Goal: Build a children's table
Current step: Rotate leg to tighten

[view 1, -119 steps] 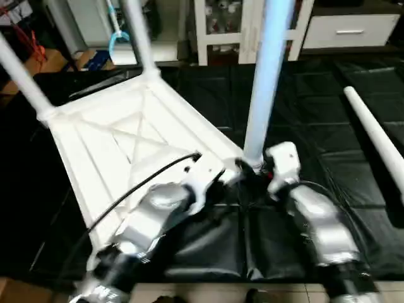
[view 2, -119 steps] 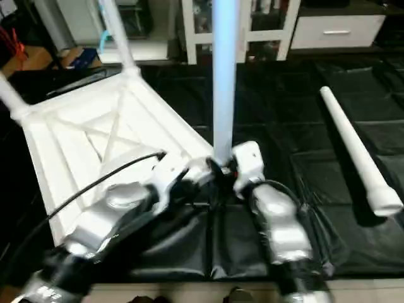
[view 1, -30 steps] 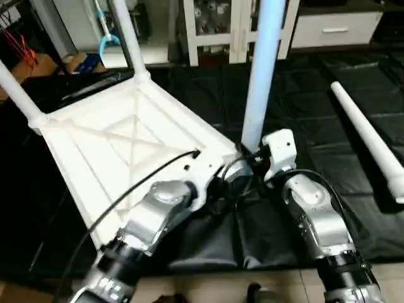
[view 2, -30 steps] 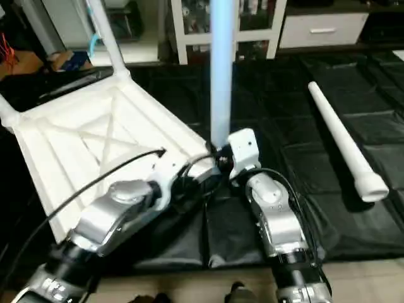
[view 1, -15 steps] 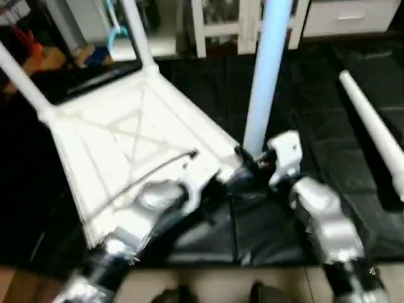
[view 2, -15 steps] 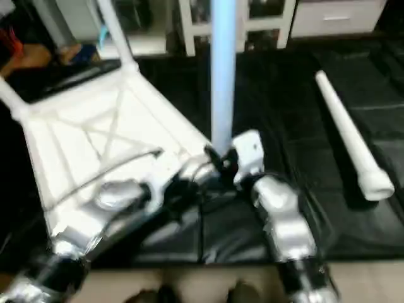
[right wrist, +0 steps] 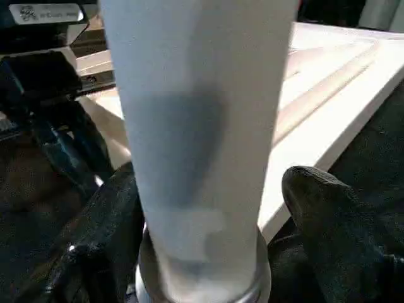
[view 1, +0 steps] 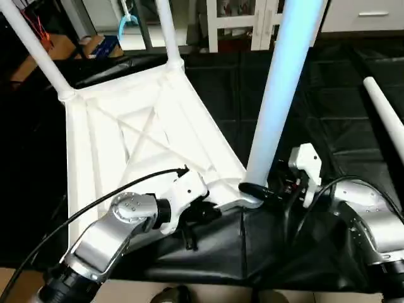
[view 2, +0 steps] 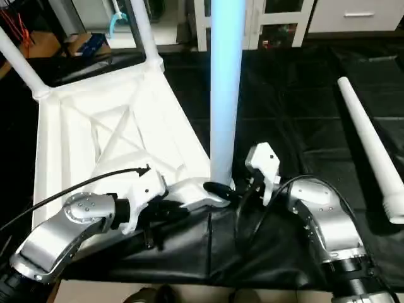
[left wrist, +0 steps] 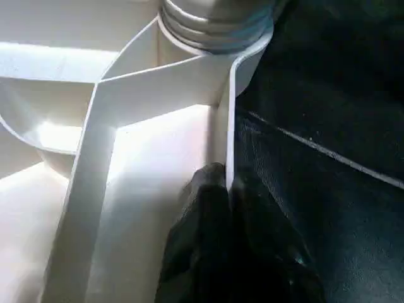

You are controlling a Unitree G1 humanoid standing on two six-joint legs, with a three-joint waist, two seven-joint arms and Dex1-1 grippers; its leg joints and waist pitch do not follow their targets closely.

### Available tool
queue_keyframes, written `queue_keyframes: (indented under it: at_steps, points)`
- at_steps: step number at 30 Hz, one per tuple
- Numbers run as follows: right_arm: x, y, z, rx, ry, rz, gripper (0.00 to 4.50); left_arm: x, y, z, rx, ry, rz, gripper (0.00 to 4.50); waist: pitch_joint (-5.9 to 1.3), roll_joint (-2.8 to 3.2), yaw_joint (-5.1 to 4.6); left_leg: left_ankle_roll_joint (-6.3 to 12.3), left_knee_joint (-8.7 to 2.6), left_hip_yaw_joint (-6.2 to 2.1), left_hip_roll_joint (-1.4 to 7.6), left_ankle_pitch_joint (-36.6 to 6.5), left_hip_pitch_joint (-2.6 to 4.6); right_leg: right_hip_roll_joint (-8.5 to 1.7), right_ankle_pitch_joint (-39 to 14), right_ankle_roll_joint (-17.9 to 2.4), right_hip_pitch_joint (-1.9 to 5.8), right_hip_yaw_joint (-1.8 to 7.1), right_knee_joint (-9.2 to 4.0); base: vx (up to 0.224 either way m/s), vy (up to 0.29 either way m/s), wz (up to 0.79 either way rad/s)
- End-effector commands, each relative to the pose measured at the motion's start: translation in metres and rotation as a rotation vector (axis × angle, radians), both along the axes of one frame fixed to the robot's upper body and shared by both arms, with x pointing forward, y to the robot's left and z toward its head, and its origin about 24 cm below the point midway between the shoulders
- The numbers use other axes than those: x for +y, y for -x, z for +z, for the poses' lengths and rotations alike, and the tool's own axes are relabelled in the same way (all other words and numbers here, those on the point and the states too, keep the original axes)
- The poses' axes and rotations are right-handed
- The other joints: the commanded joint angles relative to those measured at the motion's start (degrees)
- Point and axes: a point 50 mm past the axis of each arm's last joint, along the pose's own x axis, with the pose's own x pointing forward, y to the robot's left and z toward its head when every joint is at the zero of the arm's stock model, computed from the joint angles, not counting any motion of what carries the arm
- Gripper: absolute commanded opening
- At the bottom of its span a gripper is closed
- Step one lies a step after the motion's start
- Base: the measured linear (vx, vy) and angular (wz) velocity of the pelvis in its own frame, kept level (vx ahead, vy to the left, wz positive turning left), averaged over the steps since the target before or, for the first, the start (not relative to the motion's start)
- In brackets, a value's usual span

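Head views: white moulded-plastic rectangular tabletop (view 1: 126, 145) lies upside down on black sheet-covered table (view 2: 297, 120), X-ribbed underside up. Smooth tapered white tube legs stand in three round corner sockets: two far legs (view 1: 38, 53) (view 1: 165, 28), one near leg (view 2: 226, 95) upright by the arms. A fourth white tube leg (view 2: 369, 148) lies loose on the sheet, well apart, to the right. Left pincer (view 2: 165, 211), black fingers pressed together on the tabletop's near rim. Right pincer (view 2: 230, 189) at the near leg's base, fingers spread either side of it. White cabinet (view 1: 252, 19) behind.

Left wrist view: left pincer's dark fingers (left wrist: 208, 240) pinch the thin upright rim wall of the tabletop (left wrist: 151, 151); ribbed grey-white collar of near leg (left wrist: 214, 22) seated in corner socket just beyond.

Right wrist view: near leg (right wrist: 196, 126), matte, cylindrical, stands betw. the right pincer's rounded black fingers (right wrist: 328, 221), spread to its sides; whether they touch it cannot be told. Flat ribbed tabletop (right wrist: 328, 95) beside.
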Motion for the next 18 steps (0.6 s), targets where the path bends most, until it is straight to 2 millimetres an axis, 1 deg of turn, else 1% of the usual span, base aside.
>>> queue_keyframes:
  at_steps: [1, 2, 4, 5, 6, 7, 9, 11, 12, 13, 14, 15, 16, 18]
  points:
    - [0.001, 0.000, 0.002, 0.006, 0.001, 0.066, 3.52, 0.004, 0.013, -0.021, 0.124, -0.058, -0.028, 0.00, -4.84, -1.56, 0.22, 11.37, -2.22, -0.63, 2.24, -4.4, 0.95, -2.38, -4.6, -15.3, 2.90, 1.50, -2.47, 0.000, 0.000, 0.00]
    - [0.001, 0.000, 0.003, 0.008, 0.001, 0.070, 3.52, 0.004, 0.013, -0.021, 0.124, -0.059, -0.030, 0.00, -4.75, -1.57, 0.23, 10.83, -2.35, -0.63, 2.28, -5.6, 0.99, -2.36, -6.4, -15.1, 2.89, 1.48, -2.60, 0.000, 0.000, 0.00]
    - [0.001, 0.000, 0.003, 0.008, 0.003, 0.076, 3.52, 0.004, 0.014, -0.021, 0.124, -0.060, -0.032, 0.00, -4.48, -1.53, 0.28, 8.22, -2.68, -0.65, 2.41, -10.2, 1.18, -2.31, -12.2, -13.9, 2.69, 1.60, -3.03, 0.000, 0.000, 0.00]
    - [0.000, -0.001, 0.002, 0.010, 0.007, 0.081, 3.52, 0.005, 0.014, -0.020, 0.125, -0.060, -0.033, 0.00, -4.40, -1.54, 0.28, 7.58, -2.80, -0.67, 2.44, -11.2, 1.23, -2.31, -13.3, -13.6, 2.65, 1.64, -3.11, 0.000, 0.000, 0.00]
    - [0.000, 0.000, 0.000, 0.017, 0.019, 0.091, 3.52, 0.004, 0.014, -0.020, 0.124, -0.059, -0.037, 0.00, -4.40, -1.15, 0.36, 6.39, -2.88, -0.74, 2.46, -13.1, 1.40, -2.34, -15.1, -13.1, 2.52, 1.73, -3.21, 0.000, 0.000, 0.00]
    - [0.000, 0.000, -0.002, 0.023, 0.026, 0.098, 3.36, 0.004, 0.014, -0.020, 0.124, -0.058, -0.039, 0.00, -4.35, -1.29, 0.28, 5.89, -2.94, -0.75, 2.47, -13.8, 1.39, -2.29, -15.7, -12.9, 2.48, 1.75, -3.34, 0.000, 0.000, 0.00]
    - [0.001, 0.002, -0.008, 0.038, 0.046, 0.120, 3.36, 0.003, 0.014, -0.021, 0.125, -0.057, -0.043, 0.00, -4.25, -1.56, 0.28, 4.25, -3.05, -0.74, 2.33, -16.6, 1.44, -2.22, -18.0, -12.4, 2.31, 2.03, -3.48, 0.000, 0.000, 0.00]
    - [0.002, 0.003, -0.012, 0.053, 0.051, 0.133, 3.08, 0.003, 0.014, -0.022, 0.126, -0.058, -0.043, 0.00, -4.29, -1.57, 0.26, 3.84, -3.08, -0.76, 2.20, -17.3, 1.35, -2.27, -19.2, -11.9, 2.37, 2.21, -3.53, 0.000, 0.000, 0.00]
    - [0.003, 0.003, -0.013, 0.060, 0.051, 0.142, 3.01, 0.003, 0.013, -0.022, 0.126, -0.058, -0.043, 0.00, -4.30, -1.61, 0.32, 3.79, -3.12, -0.80, 2.20, -17.5, 1.37, -2.28, -19.6, -11.7, 2.36, 2.26, -3.58, 0.000, 0.000, 0.00]
    - [0.003, 0.004, -0.014, 0.064, 0.061, 0.148, 2.96, 0.002, 0.013, -0.022, 0.125, -0.058, -0.043, 0.00, -4.35, -1.63, 0.33, 3.82, -3.10, -0.79, 2.21, -17.4, 1.37, -2.29, -19.6, -11.6, 2.32, 2.33, -3.60, 0.000, 0.000, 0.00]
    - [0.003, 0.005, -0.017, 0.068, 0.077, 0.157, 2.89, 0.002, 0.013, -0.022, 0.123, -0.057, -0.042, 0.00, -4.38, -1.77, 0.32, 3.86, -3.10, -0.79, 2.19, -17.2, 1.32, -2.26, -19.5, -11.6, 2.34, 2.34, -3.61, 0.000, 0.000, 0.00]
    - [0.003, 0.005, -0.017, 0.069, 0.078, 0.157, 2.89, 0.001, 0.013, -0.022, 0.123, -0.057, -0.042, 0.00, -4.38, -1.70, 0.33, 3.90, -3.10, -0.77, 2.18, -17.3, 1.32, -2.24, -19.7, -11.4, 2.27, 2.35, -3.60, 0.000, 0.000, 0.00]
    - [0.003, 0.004, -0.018, 0.070, 0.078, 0.150, 2.73, 0.001, 0.013, -0.022, 0.123, -0.056, -0.042, 0.00, -4.45, -1.64, 0.34, 3.99, -3.08, -0.76, 2.18, -17.2, 1.39, -2.26, -19.6, -11.4, 2.23, 2.38, -3.64, 0.000, 0.000, 0.00]
    - [0.003, 0.002, -0.018, 0.068, 0.068, 0.139, 2.57, 0.001, 0.013, -0.022, 0.122, -0.056, -0.042, 0.00, -4.53, -1.70, 0.34, 4.05, -3.06, -0.77, 2.16, -17.0, 1.32, -2.26, -19.1, -11.5, 2.31, 2.37, -3.61, 0.000, 0.000, 0.00]
